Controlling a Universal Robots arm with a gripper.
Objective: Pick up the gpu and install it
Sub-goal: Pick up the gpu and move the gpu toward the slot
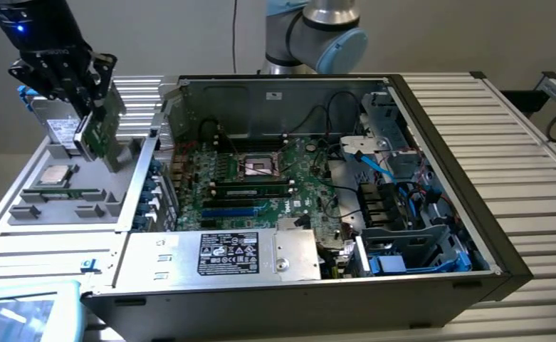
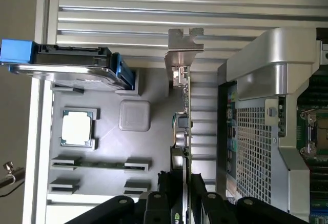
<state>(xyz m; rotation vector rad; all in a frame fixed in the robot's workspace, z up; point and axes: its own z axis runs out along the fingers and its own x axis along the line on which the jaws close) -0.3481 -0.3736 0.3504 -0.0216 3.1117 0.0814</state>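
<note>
Exterior view first. The hand (image 1: 90, 101) is up outside the open computer case (image 1: 258, 107), past the case wall on the exterior view's left, and its fingers are clamped on the gpu (image 1: 102, 135). The card hangs on edge, slightly tilted with its green face showing, clear of the case. It is above the grey parts tray (image 1: 55, 204) that sits against that same side of the case. On the tray, farther from the case than the card, lies a square CPU (image 1: 55, 174). Inside the case the large green motherboard (image 1: 249, 182) lies flat on the floor. Case and tray both stand on the ribbed aluminium bench (image 1: 505, 107).

Now the wrist view. Black fingers (image 2: 163, 198) press on both faces of the gpu (image 2: 185, 126), which is seen edge-on as a thin strip. Its metal bracket (image 2: 182, 44) is at the end away from the hand. The perforated case wall (image 2: 253, 152) runs just beside the card, with a gap between them. On the card's side away from the case, the tray (image 2: 154, 149) carries the CPU (image 2: 77, 127), a memory stick (image 2: 100, 163) in its holders and a drive with blue tabs (image 2: 72, 67).
</note>
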